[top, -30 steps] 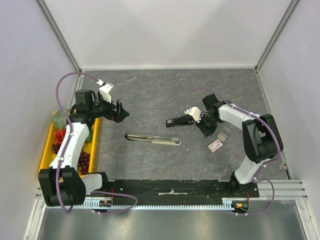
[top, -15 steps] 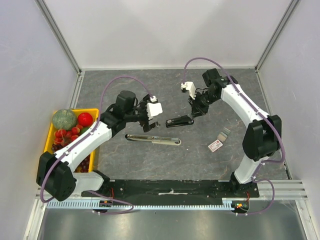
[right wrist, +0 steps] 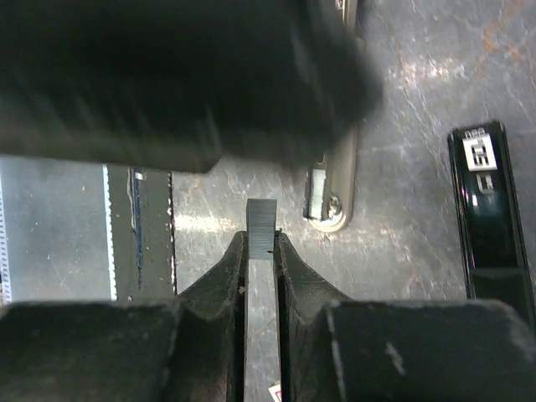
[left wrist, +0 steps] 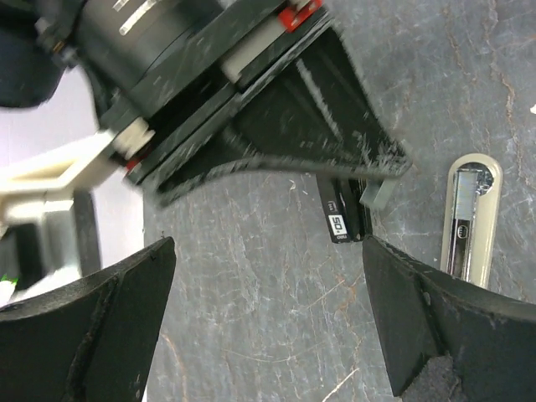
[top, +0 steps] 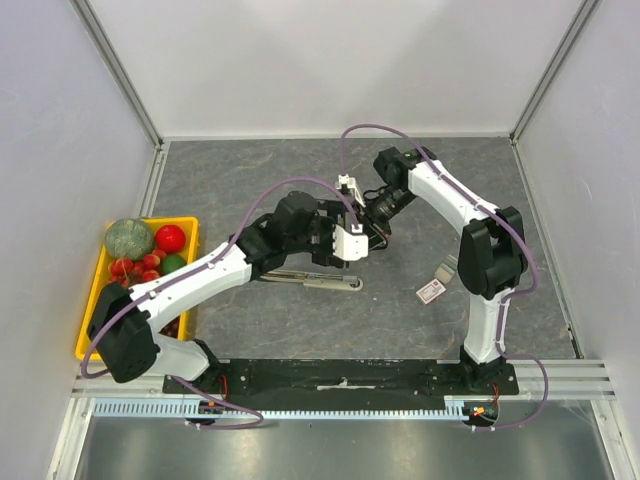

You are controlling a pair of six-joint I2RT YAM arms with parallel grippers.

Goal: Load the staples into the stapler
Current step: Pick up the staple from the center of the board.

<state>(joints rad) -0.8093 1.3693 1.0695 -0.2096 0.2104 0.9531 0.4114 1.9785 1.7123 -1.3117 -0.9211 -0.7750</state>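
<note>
Two right fingers [right wrist: 237, 260] pinch a small grey staple strip [right wrist: 260, 219] at their tips, a black stapler [right wrist: 490, 209] lying to their right; left fingers [left wrist: 126, 293] stand wide apart, empty.

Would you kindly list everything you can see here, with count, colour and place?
table: one, grey marbled, under everything
beige stapler: one, beige and metal, lying long and flat at the table's centre
black stapler: one, black, beside the beige one, under the grippers
staples box: one, white with red print, on the table to the right
loose staple strips: count unclear, grey, just behind the box
held staple strip: one, grey, between the right gripper's fingers
bin: one, yellow, far left
fruit: several, green, red and dark, in the bin
left gripper: one, black, open, over the staplers
right gripper: one, black, shut on the held staple strip
</note>
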